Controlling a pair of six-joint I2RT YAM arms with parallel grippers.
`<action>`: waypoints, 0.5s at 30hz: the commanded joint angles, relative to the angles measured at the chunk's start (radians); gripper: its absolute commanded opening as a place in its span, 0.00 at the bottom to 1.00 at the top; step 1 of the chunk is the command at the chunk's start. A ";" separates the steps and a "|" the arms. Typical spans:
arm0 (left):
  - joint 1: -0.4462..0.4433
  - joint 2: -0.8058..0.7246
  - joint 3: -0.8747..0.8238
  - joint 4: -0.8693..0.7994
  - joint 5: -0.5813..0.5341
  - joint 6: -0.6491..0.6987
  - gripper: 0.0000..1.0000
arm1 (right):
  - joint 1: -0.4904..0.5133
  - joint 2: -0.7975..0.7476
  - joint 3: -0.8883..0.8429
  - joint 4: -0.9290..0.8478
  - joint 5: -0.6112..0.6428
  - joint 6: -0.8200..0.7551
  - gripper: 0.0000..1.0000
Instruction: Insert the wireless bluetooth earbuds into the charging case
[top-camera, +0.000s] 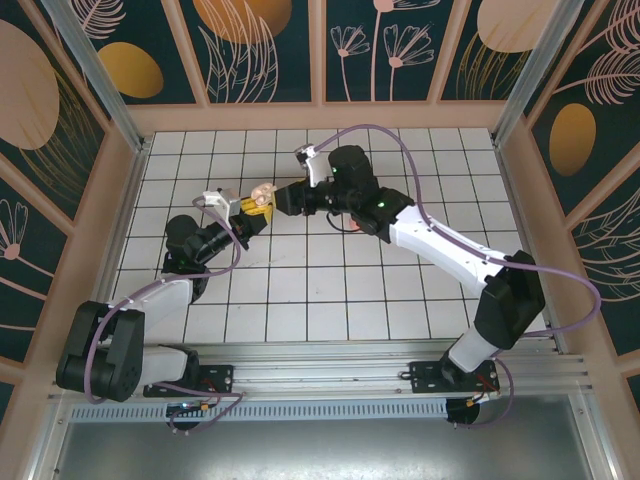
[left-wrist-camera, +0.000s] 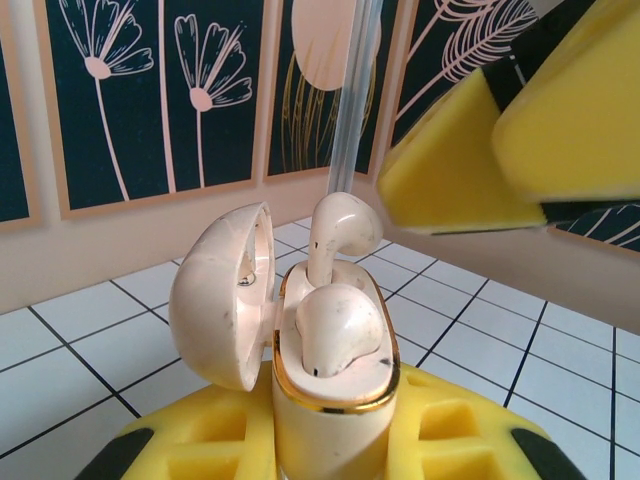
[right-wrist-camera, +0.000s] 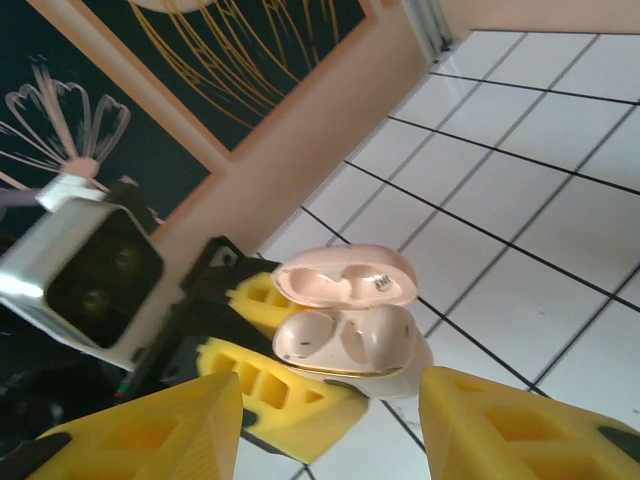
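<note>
My left gripper (top-camera: 255, 206) is shut on the cream charging case (left-wrist-camera: 330, 400), holding it upright above the tiles with its lid (left-wrist-camera: 222, 295) swung open to the left. One cream-beige earbud (left-wrist-camera: 335, 325) lies seated in the near socket. A second cream-beige earbud (left-wrist-camera: 340, 230) has its stem down in the far socket and its head rises above the gold rim. In the right wrist view both earbuds (right-wrist-camera: 305, 337) (right-wrist-camera: 385, 335) sit side by side in the case (right-wrist-camera: 420, 365). My right gripper (right-wrist-camera: 330, 440) is part open just to the right of the case, touching nothing; its yellow fingers (left-wrist-camera: 500, 130) hang beside the case.
White tiled floor (top-camera: 330, 290) ringed by low beige walls with dark floral panels (top-camera: 255, 50). The left wrist camera housing (right-wrist-camera: 85, 270) sits to the left of the case. Both arms meet at the centre back of the floor.
</note>
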 joint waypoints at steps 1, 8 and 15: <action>-0.001 -0.020 0.026 0.054 -0.001 0.011 0.11 | -0.029 -0.040 -0.029 0.096 -0.069 0.061 0.50; -0.001 -0.023 0.026 0.056 0.002 0.010 0.11 | -0.082 -0.027 -0.069 0.149 -0.108 0.155 0.41; 0.000 -0.023 0.024 0.055 0.000 0.010 0.11 | -0.096 0.008 -0.064 0.218 -0.190 0.207 0.28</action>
